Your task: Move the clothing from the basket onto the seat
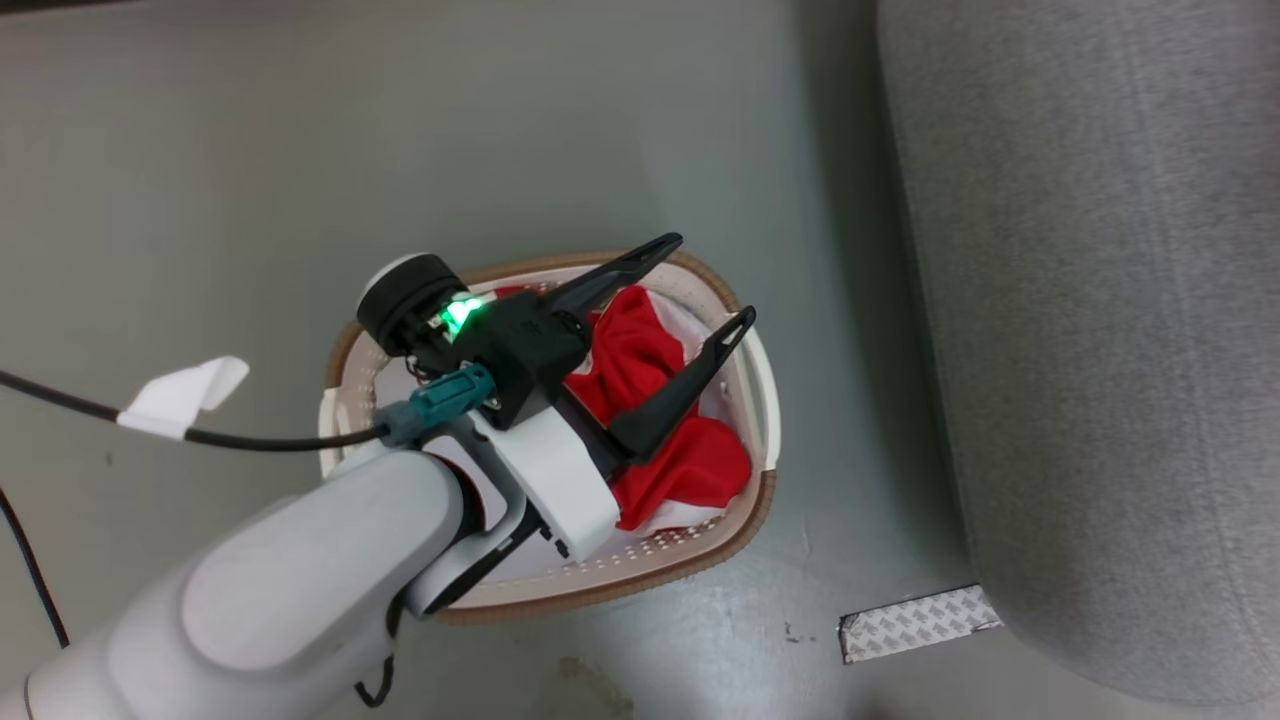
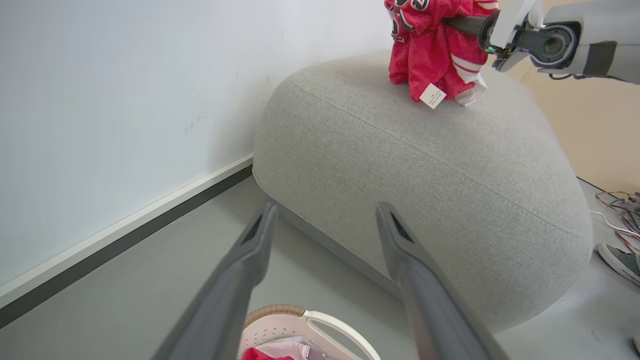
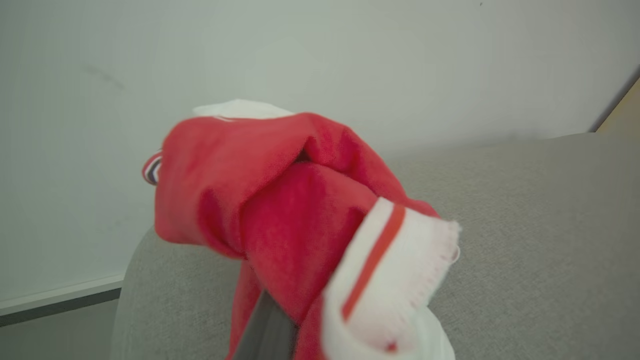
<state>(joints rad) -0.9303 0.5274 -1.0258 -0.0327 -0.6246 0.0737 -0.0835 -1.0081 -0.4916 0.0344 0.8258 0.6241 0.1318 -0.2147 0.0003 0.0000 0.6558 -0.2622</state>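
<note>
Partway, by the look: one red garment [image 2: 430,50] clenched in right gripper [image 2: 462,22], hanging at the seat's [image 2: 425,165] top, contact unclear, not yet released; more red clothing [image 1: 690,470] left in basket [image 1: 620,585] on floor just beside the seat, left gripper [image 1: 715,275] spread wide and empty, hovering over it.

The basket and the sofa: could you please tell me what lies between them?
Bare grey floor, seen in the head view, separates basket from sofa.

Red clothing [image 1: 690,470]: soft matt cloth. White basket [image 1: 660,548]: smooth perforated plastic. Grey seat [image 1: 1100,300]: coarse woven fabric. Grey floor [image 1: 200,150]: smooth, faint sheen.
</note>
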